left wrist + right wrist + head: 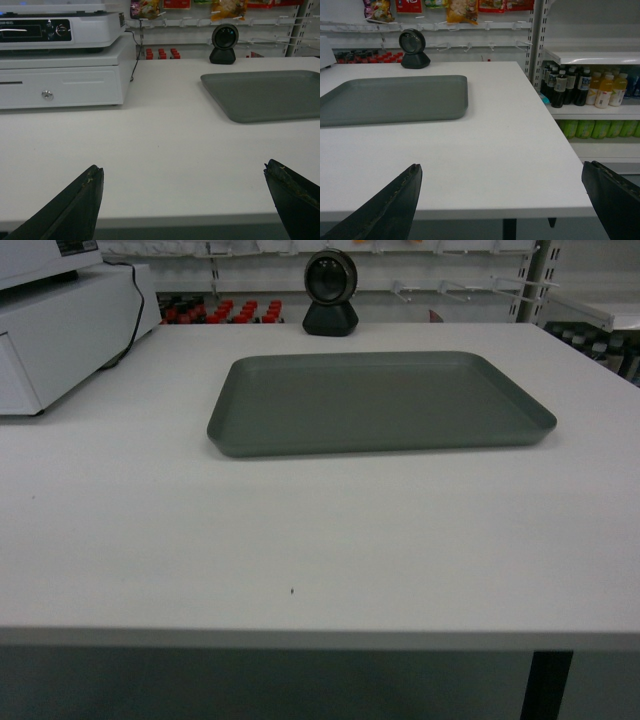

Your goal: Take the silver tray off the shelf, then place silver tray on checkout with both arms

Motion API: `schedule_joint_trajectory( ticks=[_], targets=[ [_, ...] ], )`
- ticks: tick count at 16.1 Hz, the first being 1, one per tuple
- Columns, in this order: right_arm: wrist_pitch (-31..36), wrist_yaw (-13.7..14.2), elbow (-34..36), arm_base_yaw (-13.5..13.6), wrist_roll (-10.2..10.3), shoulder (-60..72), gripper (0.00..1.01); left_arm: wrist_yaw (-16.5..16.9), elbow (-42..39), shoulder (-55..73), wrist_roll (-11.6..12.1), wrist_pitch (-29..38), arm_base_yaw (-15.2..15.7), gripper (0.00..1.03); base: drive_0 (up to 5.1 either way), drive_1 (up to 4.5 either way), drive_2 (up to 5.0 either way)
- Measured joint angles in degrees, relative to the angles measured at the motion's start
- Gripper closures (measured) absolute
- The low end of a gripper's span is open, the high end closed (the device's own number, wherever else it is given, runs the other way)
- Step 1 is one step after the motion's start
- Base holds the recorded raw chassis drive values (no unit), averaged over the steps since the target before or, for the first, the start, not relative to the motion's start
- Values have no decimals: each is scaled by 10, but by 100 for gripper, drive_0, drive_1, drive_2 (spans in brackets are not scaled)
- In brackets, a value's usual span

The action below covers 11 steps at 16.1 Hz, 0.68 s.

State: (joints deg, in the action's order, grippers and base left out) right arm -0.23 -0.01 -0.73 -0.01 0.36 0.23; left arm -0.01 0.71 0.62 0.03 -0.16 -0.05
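Grey-silver rectangular metal tray lies flat on white checkout table, near round black scanner. Head view shows neither gripper. Wrist views only: left gripper and right gripper, jaws spread wide, holding nothing, at table's near edge, well apart from tray. Right wrist and head views show white shelf above bottles.

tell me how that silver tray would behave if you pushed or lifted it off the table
The silver tray looks like rigid metal, so it probably stays stiff when lifted. It lies flat on the smooth white checkout, so a push would likely slide it, not tip it. Its low rim and width suggest one end effector would struggle.
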Motion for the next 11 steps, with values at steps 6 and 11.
schedule_joint_trajectory(
  ticks=[6,11],
  targets=[
    [0,0,0,0,0,0,3,0,0,0,0,-2,0,5,-7,-441,426],
    [5,0,0,0,0,0,3,0,0,0,0,4,0,5,-7,-441,426]
  ],
)
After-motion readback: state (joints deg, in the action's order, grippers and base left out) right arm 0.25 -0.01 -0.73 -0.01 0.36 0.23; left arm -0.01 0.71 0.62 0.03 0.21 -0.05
